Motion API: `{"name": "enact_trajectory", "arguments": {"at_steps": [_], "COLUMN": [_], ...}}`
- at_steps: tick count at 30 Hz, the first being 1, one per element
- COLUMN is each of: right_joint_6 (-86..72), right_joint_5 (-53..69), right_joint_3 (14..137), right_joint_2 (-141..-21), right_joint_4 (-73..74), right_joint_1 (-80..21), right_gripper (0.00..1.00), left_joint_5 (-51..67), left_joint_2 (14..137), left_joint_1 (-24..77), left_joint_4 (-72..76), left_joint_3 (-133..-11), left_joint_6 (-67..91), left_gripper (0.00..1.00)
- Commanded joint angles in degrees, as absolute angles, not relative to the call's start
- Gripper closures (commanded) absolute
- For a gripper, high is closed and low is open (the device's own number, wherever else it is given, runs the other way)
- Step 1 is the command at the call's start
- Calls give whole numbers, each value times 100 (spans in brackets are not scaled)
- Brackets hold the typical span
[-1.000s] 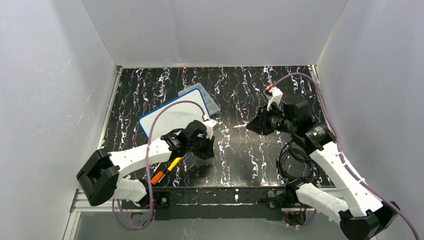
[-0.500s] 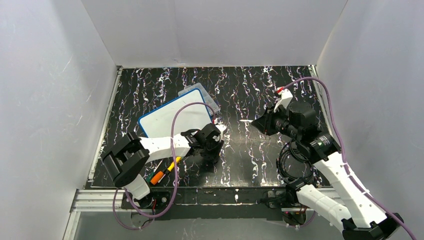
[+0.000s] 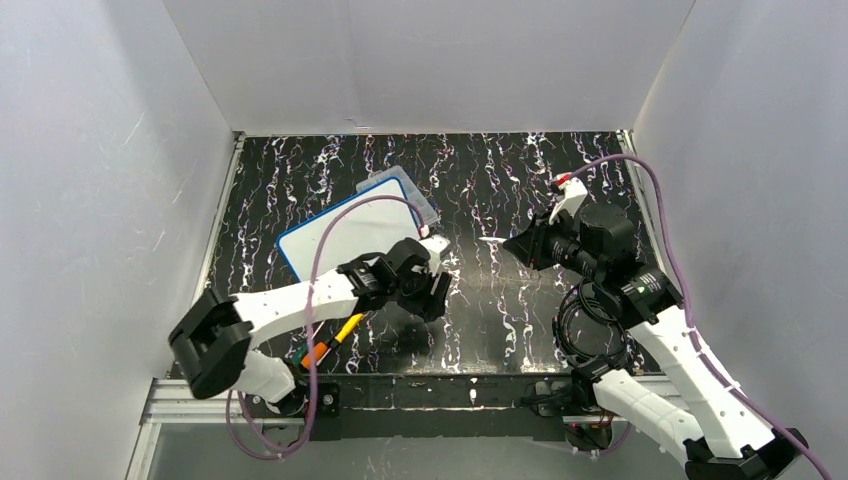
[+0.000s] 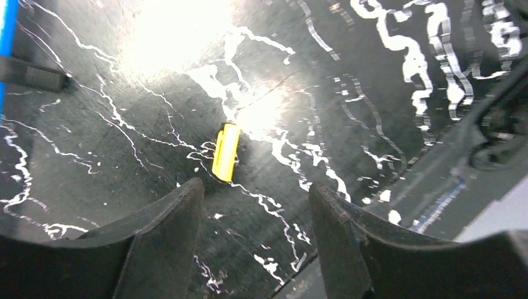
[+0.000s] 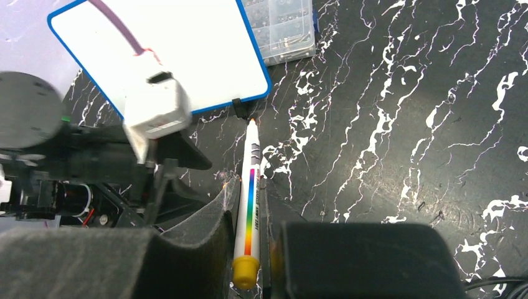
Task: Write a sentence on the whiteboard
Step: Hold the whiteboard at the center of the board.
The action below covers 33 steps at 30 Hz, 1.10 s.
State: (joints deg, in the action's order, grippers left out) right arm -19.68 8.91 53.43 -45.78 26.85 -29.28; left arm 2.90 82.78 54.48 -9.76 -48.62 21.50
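The whiteboard (image 3: 355, 240) (image 5: 187, 43), white with a blue rim, lies at the table's left centre. Its visible face is blank and the sentence is out of view. My right gripper (image 3: 512, 250) (image 5: 249, 180) is shut on a white marker (image 5: 249, 193) with a rainbow stripe and a yellow end. The marker's tip points at the board's near corner from a short way off. My left gripper (image 3: 435, 292) (image 4: 256, 187) hovers open just right of the board with nothing between its fingers. A small yellow cap (image 4: 225, 151) lies on the table just beyond its fingertips.
A clear plastic compartment box (image 3: 408, 195) (image 5: 281, 28) sits against the board's far edge. An orange and yellow pen (image 3: 332, 342) lies near the left arm's base. The left arm's purple cable (image 3: 325, 225) loops over the board. White walls enclose the black marbled table (image 3: 500, 180).
My left gripper has opened and its arm has swung about beside the board. The right gripper drew back slightly to the right with the marker, then held still.
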Motion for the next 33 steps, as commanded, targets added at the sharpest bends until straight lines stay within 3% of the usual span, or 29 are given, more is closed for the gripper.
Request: {"name": "enact_trajectory", "arguments": {"at_steps": [1, 5, 14, 23, 28, 33], "right_joint_6": [-2019, -2063, -2137, -2392, -2442, -2186], "right_joint_5": [857, 877, 1167, 1520, 930, -61], "right_joint_3": [5261, 5243, 5071, 4825, 4729, 4849], "right_joint_2": [-4407, -4401, -4484, -4564, -4946, -5664], "right_joint_4": [2296, 2188, 1964, 1095, 381, -492], "right_joint_1": [-2927, -2927, -2927, -3120, -3994, -5363], "right_gripper": [99, 99, 99, 99, 99, 99], "left_joint_5": [483, 763, 1802, 2038, 1291, 1604], "left_joint_2": [7350, 6754, 5904, 5490, 5131, 4819], "left_joint_1": [5322, 4917, 2950, 524, -593, -1021], "left_joint_4": [-1681, -2495, -3846, -3935, -3692, -3064], "left_joint_3": [-5250, -5631, -6621, -6997, -6515, -5732], "left_joint_6": [1890, 1567, 1026, 1165, 1704, 2040], "left_gripper": [37, 33, 27, 22, 11, 11]}}
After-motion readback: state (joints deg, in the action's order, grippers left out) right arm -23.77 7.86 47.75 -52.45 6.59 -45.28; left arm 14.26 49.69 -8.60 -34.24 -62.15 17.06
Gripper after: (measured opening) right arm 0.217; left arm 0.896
